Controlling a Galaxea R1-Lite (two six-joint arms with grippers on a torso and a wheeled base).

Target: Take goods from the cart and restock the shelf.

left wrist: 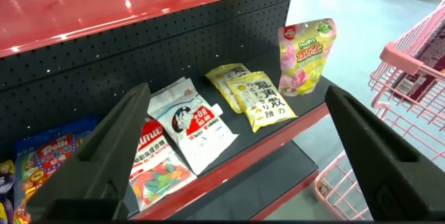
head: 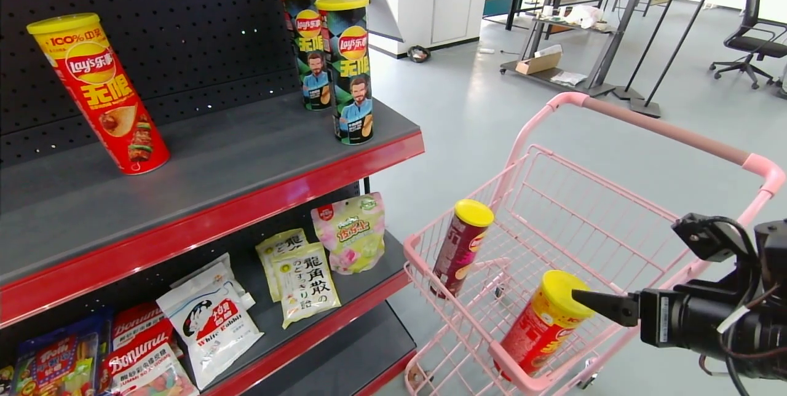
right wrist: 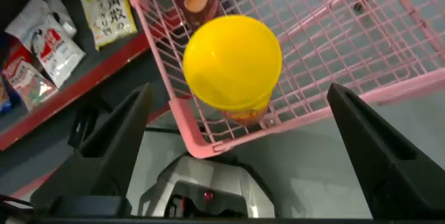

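A red chip can with a yellow lid [head: 544,316] stands tilted in the near corner of the pink cart [head: 664,128], and its lid [right wrist: 233,60] faces my right wrist camera. My right gripper [head: 587,300] hovers just above that lid, open [right wrist: 240,161], touching nothing. A maroon can [head: 461,245] leans in the cart's front corner. On the top shelf [head: 233,150] stand a leaning red can [head: 98,91] and two dark cans [head: 350,70]. My left gripper [left wrist: 236,161] is open and empty, facing the lower shelf.
The lower shelf [head: 363,288] holds snack bags: a pink-green pouch [left wrist: 306,53], yellow packets [left wrist: 261,99] and a white bag [left wrist: 191,123]. Free room lies on the top shelf between the red can and the dark cans. Tables and an office chair [head: 753,39] stand far behind.
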